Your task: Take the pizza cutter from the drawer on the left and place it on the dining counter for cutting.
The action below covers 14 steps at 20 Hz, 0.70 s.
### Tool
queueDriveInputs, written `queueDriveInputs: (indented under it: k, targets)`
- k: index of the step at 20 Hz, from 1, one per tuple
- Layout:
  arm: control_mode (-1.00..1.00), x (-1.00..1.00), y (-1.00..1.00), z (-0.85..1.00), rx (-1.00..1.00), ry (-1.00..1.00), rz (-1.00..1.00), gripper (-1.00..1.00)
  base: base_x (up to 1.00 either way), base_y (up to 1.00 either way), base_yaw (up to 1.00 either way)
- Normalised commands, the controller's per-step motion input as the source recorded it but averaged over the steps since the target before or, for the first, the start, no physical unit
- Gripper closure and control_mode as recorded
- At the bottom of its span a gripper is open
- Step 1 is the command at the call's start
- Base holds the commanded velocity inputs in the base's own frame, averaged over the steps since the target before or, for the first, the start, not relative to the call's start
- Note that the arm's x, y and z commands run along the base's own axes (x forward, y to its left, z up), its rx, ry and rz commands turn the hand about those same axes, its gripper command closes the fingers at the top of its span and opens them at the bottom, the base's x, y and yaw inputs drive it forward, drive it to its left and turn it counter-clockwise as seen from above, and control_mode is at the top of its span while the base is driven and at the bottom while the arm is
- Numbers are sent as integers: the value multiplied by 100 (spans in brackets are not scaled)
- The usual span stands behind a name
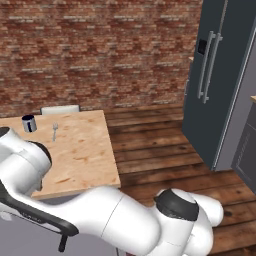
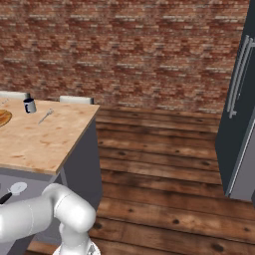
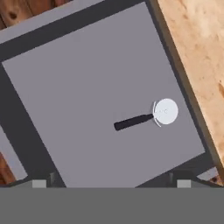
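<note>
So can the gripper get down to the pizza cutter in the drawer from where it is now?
Probably yes. The drawer is pulled open, and the pizza cutter lies alone on its grey floor. The hand view looks straight down on it with nothing in between. The gripper is open above it.

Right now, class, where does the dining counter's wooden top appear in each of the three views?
Left base view: dining counter fills the left middle.
Right base view: left side, its corner pointing to the centre.
Hand view: upper right corner, beside the open drawer.
Shared landmark: the dark mug in both base views.
</note>
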Motion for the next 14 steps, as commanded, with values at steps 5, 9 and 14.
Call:
queueDriveInputs:
  k: [5, 9, 14]
  targets:
    - [-100, 0, 0, -24, 1, 2, -53, -100, 0, 0, 0]
    - [-100, 4, 0, -34, 0, 0, -53, -100, 0, 0, 0]
    - [-100, 18, 0, -52, 0, 0, -49, -100, 0, 0, 0]
